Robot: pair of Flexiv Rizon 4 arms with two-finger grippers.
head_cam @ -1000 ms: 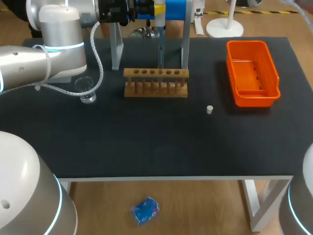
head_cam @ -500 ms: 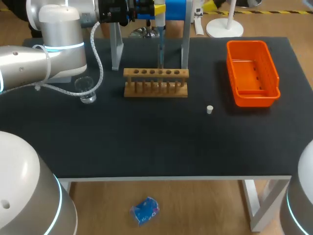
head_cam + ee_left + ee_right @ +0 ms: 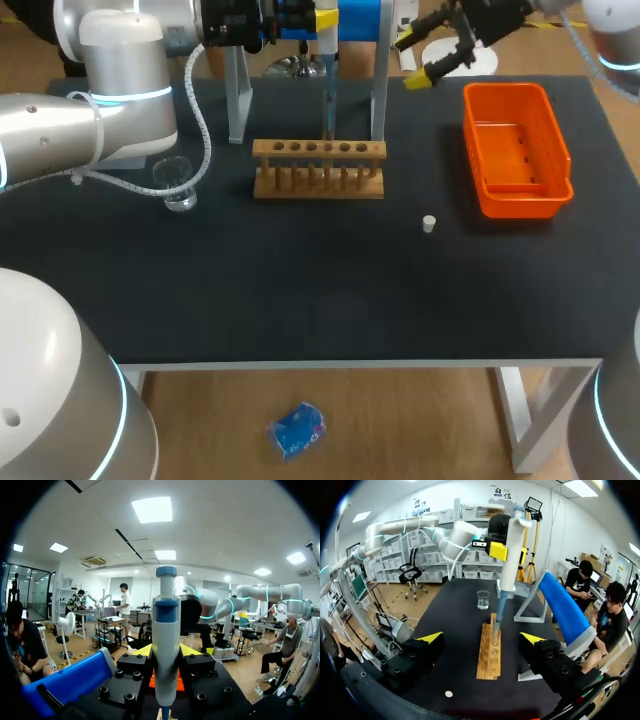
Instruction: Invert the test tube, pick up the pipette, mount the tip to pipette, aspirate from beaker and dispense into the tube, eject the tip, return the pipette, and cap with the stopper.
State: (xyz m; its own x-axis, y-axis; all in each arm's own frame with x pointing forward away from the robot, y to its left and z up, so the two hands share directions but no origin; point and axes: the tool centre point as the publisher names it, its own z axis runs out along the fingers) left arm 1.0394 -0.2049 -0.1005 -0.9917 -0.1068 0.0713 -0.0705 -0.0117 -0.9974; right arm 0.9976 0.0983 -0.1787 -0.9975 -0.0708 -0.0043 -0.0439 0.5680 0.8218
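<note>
Left arm [image 3: 100, 110]: entered from the left, with the large joint standing left of the wooden rack [image 3: 318, 168] and the wrist extended behind and above the rack. Left gripper [image 3: 322, 18]: closed on the pipette [image 3: 328, 70], which is held upright with its point down over the rack's middle holes. In the left wrist view the yellow fingertips [image 3: 141, 650] are seen pressed to the pipette body from either side.

Right arm [image 3: 612, 35]: entered from the far right corner. Right gripper [image 3: 411, 61]: held raised, behind and to the right of the rack, with the fingers spread wide. In the right wrist view the rack is seen ahead, in line with the gap between the yellow fingertips [image 3: 431, 638].
</note>
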